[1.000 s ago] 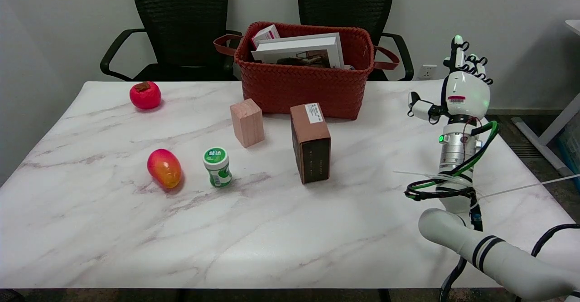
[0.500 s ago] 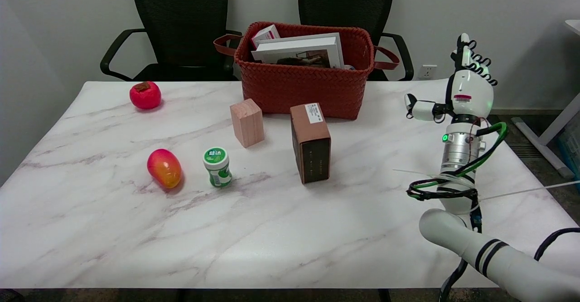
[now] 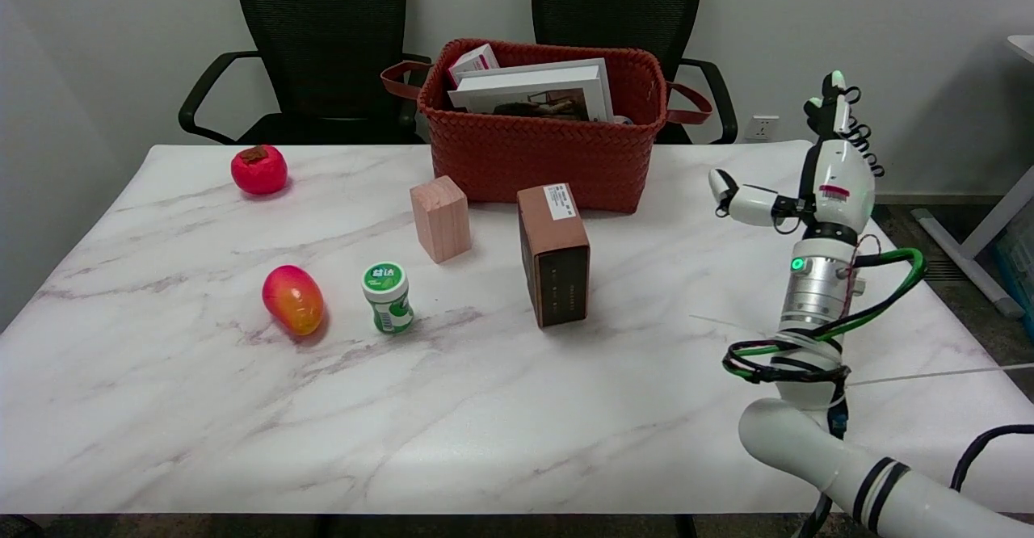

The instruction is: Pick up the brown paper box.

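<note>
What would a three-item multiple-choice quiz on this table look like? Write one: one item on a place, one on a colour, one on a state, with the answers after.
1. Where does the brown paper box stand?
A. Inside the basket
B. On the table, just in front of the woven basket
C. At the table's left edge

2. What colour is the cap of the small bottle?
A. Green
B. Blue
C. Black

3. What is the right robot hand doing?
A. Gripping the box
B. Pressing on the wooden block
C. Holding nothing, raised to the right of the box

Answers: B, the box stands upright on the marble before the basket; A, the cap is green with white lettering; C, the fingers point up, thumb out, well clear of everything.
</note>
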You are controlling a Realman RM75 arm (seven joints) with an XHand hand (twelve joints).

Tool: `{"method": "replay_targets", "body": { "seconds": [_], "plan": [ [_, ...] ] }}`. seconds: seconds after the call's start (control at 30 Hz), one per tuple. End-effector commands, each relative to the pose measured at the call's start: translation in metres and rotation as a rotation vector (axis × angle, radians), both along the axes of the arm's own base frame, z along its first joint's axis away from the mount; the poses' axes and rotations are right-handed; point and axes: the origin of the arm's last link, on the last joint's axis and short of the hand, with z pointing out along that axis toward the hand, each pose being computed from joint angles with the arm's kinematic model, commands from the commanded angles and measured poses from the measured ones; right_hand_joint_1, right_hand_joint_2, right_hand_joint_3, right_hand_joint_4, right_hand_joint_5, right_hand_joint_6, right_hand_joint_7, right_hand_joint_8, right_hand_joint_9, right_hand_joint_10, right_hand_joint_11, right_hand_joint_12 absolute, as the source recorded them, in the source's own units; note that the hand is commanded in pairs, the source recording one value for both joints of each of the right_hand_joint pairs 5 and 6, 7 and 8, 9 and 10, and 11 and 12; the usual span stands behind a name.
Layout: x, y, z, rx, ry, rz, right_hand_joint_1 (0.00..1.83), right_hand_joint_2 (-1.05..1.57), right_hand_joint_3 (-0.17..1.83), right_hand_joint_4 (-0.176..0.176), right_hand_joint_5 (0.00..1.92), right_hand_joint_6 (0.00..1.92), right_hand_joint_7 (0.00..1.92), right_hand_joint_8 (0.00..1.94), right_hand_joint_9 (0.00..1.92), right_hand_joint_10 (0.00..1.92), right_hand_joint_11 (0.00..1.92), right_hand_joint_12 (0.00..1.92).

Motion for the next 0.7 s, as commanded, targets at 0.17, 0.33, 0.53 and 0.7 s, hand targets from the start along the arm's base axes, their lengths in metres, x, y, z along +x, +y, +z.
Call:
{"method": "replay_targets", "body": {
  "seconds": [0.17, 0.33, 0.53, 0.7],
  "plan": [
    [0.005, 0.042, -0.086, 0.171, -0.321, 0.193, 1.03, 0.36, 0.71, 0.000, 0.10, 0.10, 0.42, 0.42, 0.44, 0.44, 0.32, 0.32],
    [0.003, 0.053, -0.107, 0.202, -0.353, 0.210, 1.01, 0.39, 0.68, 0.000, 0.09, 0.09, 0.42, 0.42, 0.46, 0.46, 0.32, 0.32],
    [-0.003, 0.058, -0.127, 0.228, -0.388, 0.205, 0.99, 0.42, 0.64, 0.000, 0.10, 0.10, 0.43, 0.43, 0.46, 0.46, 0.31, 0.31],
    [-0.006, 0.066, -0.142, 0.255, -0.426, 0.190, 0.98, 0.43, 0.62, 0.000, 0.09, 0.09, 0.43, 0.43, 0.46, 0.46, 0.30, 0.30]
  ]
}}
